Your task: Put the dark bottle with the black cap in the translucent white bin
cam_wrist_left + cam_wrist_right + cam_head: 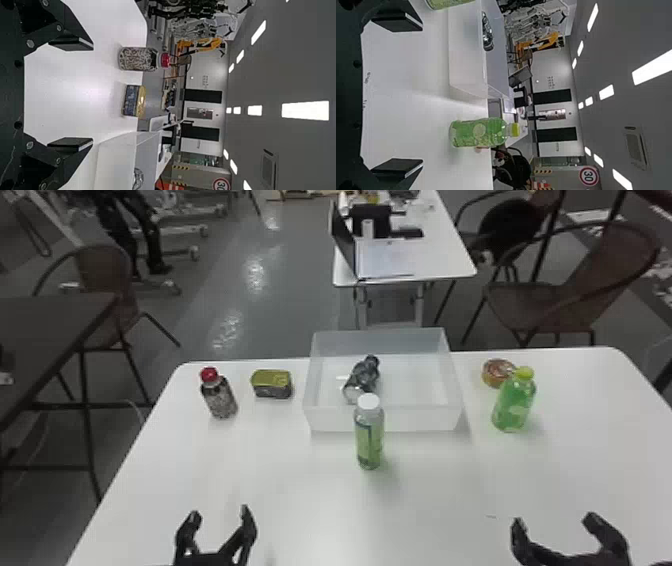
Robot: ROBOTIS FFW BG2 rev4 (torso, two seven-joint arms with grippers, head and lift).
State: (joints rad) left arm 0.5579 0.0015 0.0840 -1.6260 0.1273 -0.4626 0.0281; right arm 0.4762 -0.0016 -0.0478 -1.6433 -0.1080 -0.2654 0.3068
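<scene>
L tool point(220, 512) is hovering over the counter point(305, 495), fingers spread, nothing btwn them. From there the dark bottle point(362, 379) is lying at approx 1 o'clock, already inside the translucent white bin point(422, 419), on its side w/ the black cap point(373, 361) also pointing approx 1. R tool point(555, 520) is sitting spread & empty too, bottle at its 10 o'clock, so L is looking a bit nearer. IMO no grab's needed, just keeping both clear. Head view's showing cap & full length; L wrist view's cutting the bottle off.
</scene>
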